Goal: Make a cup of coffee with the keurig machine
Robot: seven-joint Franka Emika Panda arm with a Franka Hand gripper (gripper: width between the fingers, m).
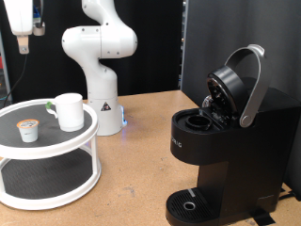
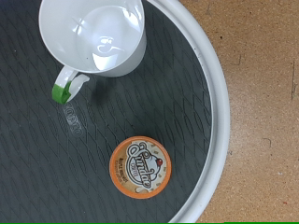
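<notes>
While the keurig machine (image 1: 226,141) stands on the wooden counter (image 1: 141,160) at the exterior view's right, its silver-grey curved lid handle (image 1: 252,85) is raised and the round pod chamber (image 1: 200,121) lies open. The machine is matte black and boxy, with a circular drip tray (image 1: 191,204) at its base.

At the exterior view's left sits a round two-tier stand (image 1: 47,155) with white rims and dark ribbed shelves. On its top shelf the cup (image 1: 68,110), a smooth white ceramic cylinder, stands upright; in the wrist view its handle (image 2: 67,86) shows a green mark. Near it, apart from it, lies a small coffee pod (image 1: 29,130) with an orange-rimmed printed foil top.

The gripper (image 1: 23,28) hangs high at the exterior view's top left, above the stand; its fingers do not appear in the wrist view, and I cannot tell how far open it is. It holds nothing visible.
</notes>
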